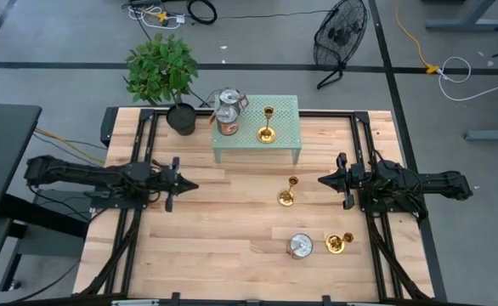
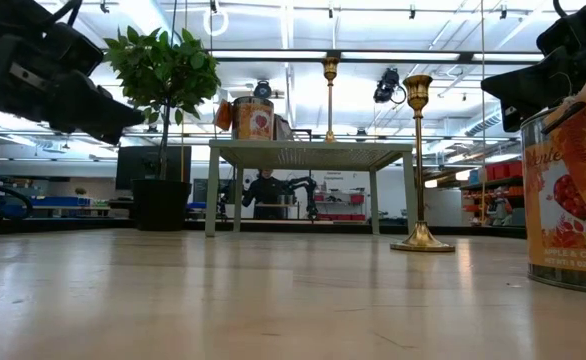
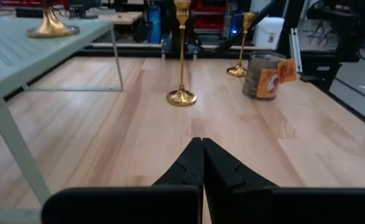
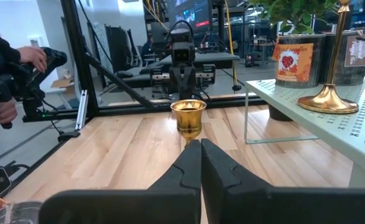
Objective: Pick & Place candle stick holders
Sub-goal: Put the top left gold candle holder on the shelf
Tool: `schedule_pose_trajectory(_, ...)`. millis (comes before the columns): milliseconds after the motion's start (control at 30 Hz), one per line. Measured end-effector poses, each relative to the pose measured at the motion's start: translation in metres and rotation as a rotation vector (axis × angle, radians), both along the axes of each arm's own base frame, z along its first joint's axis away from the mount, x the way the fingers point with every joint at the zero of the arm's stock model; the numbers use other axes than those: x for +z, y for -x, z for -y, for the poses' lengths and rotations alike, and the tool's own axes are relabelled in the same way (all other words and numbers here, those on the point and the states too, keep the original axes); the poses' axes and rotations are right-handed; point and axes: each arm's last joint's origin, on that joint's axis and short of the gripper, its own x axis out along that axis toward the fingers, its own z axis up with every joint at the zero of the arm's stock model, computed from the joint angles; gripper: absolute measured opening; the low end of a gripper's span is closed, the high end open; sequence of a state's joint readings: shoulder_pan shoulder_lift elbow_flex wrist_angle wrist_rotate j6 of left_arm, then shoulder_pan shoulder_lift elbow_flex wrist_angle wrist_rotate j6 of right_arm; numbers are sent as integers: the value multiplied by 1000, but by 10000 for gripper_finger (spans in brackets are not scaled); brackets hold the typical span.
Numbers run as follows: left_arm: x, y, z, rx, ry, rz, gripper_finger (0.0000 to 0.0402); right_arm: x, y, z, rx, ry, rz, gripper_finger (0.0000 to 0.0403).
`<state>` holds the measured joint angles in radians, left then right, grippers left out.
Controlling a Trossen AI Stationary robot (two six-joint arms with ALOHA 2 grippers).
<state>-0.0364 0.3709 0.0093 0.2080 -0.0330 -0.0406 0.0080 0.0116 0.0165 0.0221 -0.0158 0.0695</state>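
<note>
Three shiny brass candle stick holders (image 1: 287, 193), flared bases, thin stems

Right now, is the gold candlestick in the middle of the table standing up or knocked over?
Upright: the candlestick stands on its round base, stem vertical.

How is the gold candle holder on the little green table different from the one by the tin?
The candle holder on the green table stands raised on the perforated shelf; the candle holder by the tin stands on the wooden tabletop. The first is near the plant; the second is beside a single tin. Both are shiny gold and upright.
</note>
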Motion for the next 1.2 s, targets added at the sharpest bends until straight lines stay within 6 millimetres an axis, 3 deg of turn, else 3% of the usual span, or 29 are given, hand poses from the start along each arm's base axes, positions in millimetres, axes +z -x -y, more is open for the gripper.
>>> schedule_pose_trajectory(1200, 11, 21, 0, -10, 29, 145, 1, 0, 0, 0, 0, 0, 0, 3)
